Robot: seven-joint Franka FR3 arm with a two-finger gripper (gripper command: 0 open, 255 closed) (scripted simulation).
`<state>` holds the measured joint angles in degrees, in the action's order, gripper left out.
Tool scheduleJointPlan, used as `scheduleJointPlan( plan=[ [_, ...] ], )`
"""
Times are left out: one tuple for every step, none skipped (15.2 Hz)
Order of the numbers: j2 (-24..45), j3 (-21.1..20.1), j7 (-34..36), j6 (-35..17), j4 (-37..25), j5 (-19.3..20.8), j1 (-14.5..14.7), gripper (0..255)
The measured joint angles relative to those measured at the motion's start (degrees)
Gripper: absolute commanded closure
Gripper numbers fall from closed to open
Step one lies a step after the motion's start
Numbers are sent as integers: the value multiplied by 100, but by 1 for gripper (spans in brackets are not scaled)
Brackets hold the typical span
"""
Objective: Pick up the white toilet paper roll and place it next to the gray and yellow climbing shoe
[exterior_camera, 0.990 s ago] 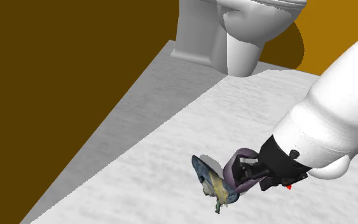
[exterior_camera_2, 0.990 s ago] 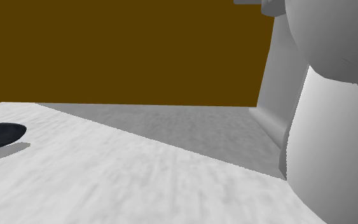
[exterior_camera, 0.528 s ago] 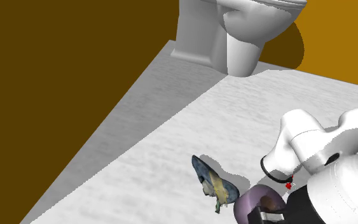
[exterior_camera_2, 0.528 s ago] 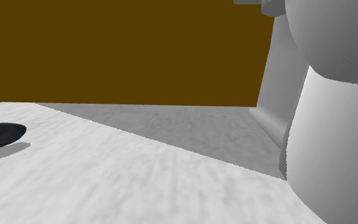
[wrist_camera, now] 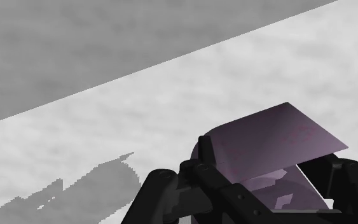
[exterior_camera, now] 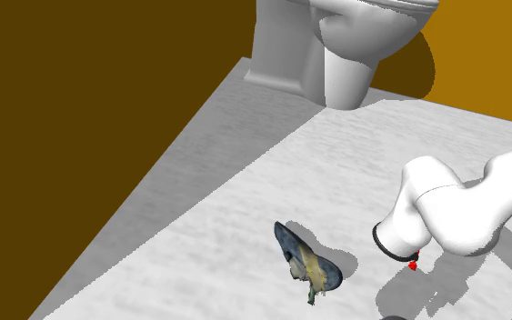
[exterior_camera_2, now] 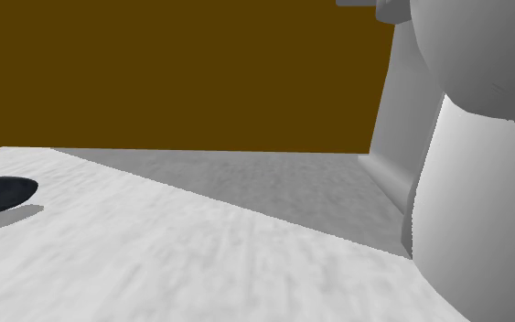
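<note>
While the arm (exterior_camera: 463,214) bends low near the shoe (exterior_camera: 306,262), its fingers (wrist_camera: 193,179) squeeze a purple roll (wrist_camera: 273,140) above the grey floor (exterior_camera: 235,195).

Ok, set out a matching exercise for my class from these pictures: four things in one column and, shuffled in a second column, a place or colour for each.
Things
1. toilet paper roll
2. climbing shoe
3. toilet
4. wall on the shoulder view's left

Places and colours
a. dark brown
b. lying on the pale floor
c. clasped in the gripper
d. standing at the far end of the floor

Pairs: 1-c, 2-b, 3-d, 4-a
</note>
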<state>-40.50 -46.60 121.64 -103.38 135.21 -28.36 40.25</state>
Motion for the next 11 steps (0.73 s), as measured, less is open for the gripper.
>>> scheduleJointPlan(
  plan=[
    [21,-42,8,-59,30,-16,-7,255],
    [23,-78,6,-132,100,-44,2,255],
    [32,-125,4,-222,176,-76,8,255],
    [61,-174,-5,-318,239,-96,-4,255],
    [92,-223,-2,-394,278,-113,-17,255],
    [81,-242,-10,-451,345,-140,0,255],
    [94,-273,-26,-530,412,-161,-1,255],
    [113,-314,-34,-612,474,-184,-4,255],
    [147,-369,-30,-696,516,-205,-17,255],
    [163,-413,-38,-786,589,-234,-14,255],
    [188,-456,-44,-865,641,-255,-21,255]
  ],
)
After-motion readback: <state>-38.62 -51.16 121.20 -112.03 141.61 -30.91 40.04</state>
